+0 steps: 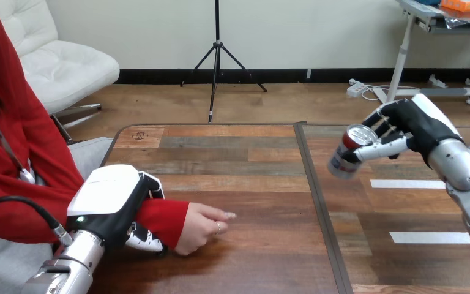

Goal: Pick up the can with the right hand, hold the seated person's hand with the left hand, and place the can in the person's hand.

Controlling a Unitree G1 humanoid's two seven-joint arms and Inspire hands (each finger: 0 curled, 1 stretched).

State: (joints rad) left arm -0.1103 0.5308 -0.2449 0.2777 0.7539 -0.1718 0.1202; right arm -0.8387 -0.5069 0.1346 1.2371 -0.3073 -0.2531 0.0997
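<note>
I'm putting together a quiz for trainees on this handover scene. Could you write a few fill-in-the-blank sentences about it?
1. The right hand holds the can in the air, and the can is ____ rather than upright.
2. The left hand is curled round the person's wrist, whose sleeve is ____.
3. The person's hand rests on the table and holds ____.

Missing words: tilted; red; nothing.

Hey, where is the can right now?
In the head view the can is at the right, tilted and held above the table in the robot's right hand, well apart from the person's hand at the left.
</note>
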